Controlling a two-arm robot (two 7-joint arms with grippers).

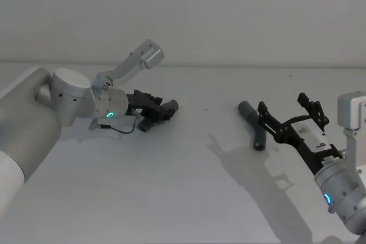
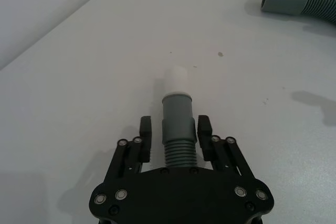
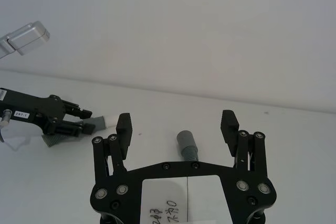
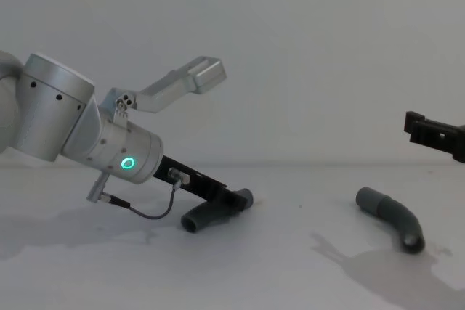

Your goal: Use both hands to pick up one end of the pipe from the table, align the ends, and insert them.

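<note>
The left claw (image 2: pixel 175 132) sits low on the bench (image 1: pixel 189 187), well left of centre, and is open around the left pipe (image 2: pixel 177 145), not yet gripping it. The cuff (image 2: pixel 177 107) and a white tip (image 2: pixel 176 76) poke out clear ahead of the fingers. In the chest view the pipe's dark curved end touches the bench while the cuff end tilts up. There is no hold yet, so this arm still needs to close its fingers on the pipe, then keep the cuff steady and pointed toward the middle. Well to the right, the right pipe (image 4: pixel 387 213) lies flat and free, its cuff (image 4: pixel 367 198) turned toward the left arm. The right claw (image 3: pixel 176 123) hovers above the bench with its jaws wide apart, just short of the pipe, which lines up between them in the right wrist view. The step in hand seems to be the left claw's grasp. The second grasp would go best with a straight descent, the fingers straddling the ribs behind the cuff so the mouth stays open for the white tip. A pinch on the bend could let the pipe roll or swing, which would spoil the alignment.
</note>
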